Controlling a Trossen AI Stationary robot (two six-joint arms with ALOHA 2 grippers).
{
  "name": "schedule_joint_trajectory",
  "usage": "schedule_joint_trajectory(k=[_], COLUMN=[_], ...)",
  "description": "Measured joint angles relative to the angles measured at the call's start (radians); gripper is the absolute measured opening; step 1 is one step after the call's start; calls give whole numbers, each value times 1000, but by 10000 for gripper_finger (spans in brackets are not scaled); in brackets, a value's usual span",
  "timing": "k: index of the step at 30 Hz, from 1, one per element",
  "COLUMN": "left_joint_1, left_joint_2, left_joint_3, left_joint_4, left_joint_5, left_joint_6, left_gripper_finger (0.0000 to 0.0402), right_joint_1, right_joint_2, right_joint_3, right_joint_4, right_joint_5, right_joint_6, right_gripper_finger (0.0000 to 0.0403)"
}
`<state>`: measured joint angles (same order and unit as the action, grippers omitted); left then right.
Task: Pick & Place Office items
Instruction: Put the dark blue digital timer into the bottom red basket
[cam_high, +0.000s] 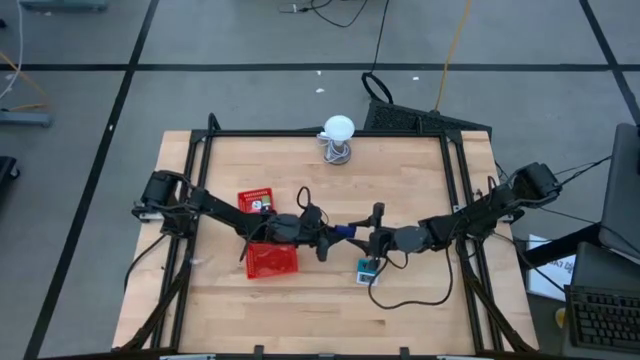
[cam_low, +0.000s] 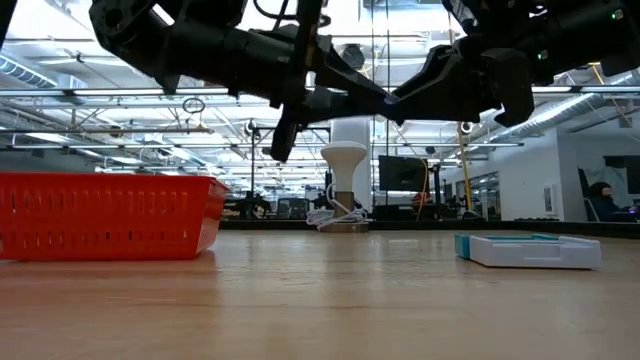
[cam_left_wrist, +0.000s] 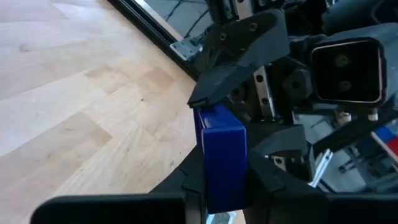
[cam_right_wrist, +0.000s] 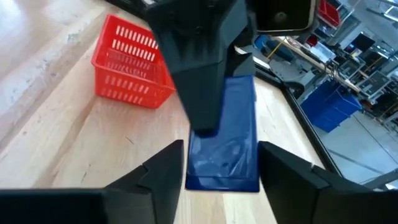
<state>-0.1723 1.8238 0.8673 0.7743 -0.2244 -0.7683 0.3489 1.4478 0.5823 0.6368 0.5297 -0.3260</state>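
Over the middle of the table (cam_high: 400, 300) your two arms meet above the surface, passing a blue box (cam_high: 344, 232) between them. Your left end effector (cam_high: 338, 236) is clenched on that blue box: in the left wrist view the box (cam_left_wrist: 222, 158) sits squeezed between the arm's own dark fingers (cam_left_wrist: 186, 180), and a finger of the other arm touches its upper edge. Your right end effector (cam_high: 362, 238) faces the left one from just beside it. In the right wrist view its fingers (cam_right_wrist: 163, 169) stand a little apart on either side of the blue box (cam_right_wrist: 227, 134), with a gap showing on both sides, so it reads as released, while the left arm's dark finger lies across the face of the box. From the low view the two end effectors come together well above the table, and the box shows only as a small blue sliver (cam_low: 388, 100) between them. A teal packet with a white label (cam_high: 368, 268) lies flat on the table, just in front of the right end effector and apart from it. A red mesh tray (cam_high: 272, 261) stands under the left arm, and a second red tray (cam_high: 254, 199) sits just behind it. A white round-headed device on a solid base, its cord coiled around it, rests near the table's far edge.
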Motion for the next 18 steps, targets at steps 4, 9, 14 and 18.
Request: schedule_joint_trajectory(k=[4,9,14,18], left_joint_1=[6,-2,-60,-142], left_joint_2=[-58,-180,-299,-371], left_joint_3=[0,0,2,2], left_joint_4=[-68,-217,-364,-473], left_joint_5=[26,1,-19,-74], left_joint_6=[28,122,246,349], left_gripper_finger=[56,74,55,55], right_joint_1=[12,43,72,85], right_joint_2=[-4,-32,-110,-197], right_joint_3=[1,0,0,-1], right_joint_4=[8,-13,-78,-177], right_joint_5=[6,83,153,147], right_joint_6=[11,48,92,196], right_gripper_finger=[214,224,217,209])
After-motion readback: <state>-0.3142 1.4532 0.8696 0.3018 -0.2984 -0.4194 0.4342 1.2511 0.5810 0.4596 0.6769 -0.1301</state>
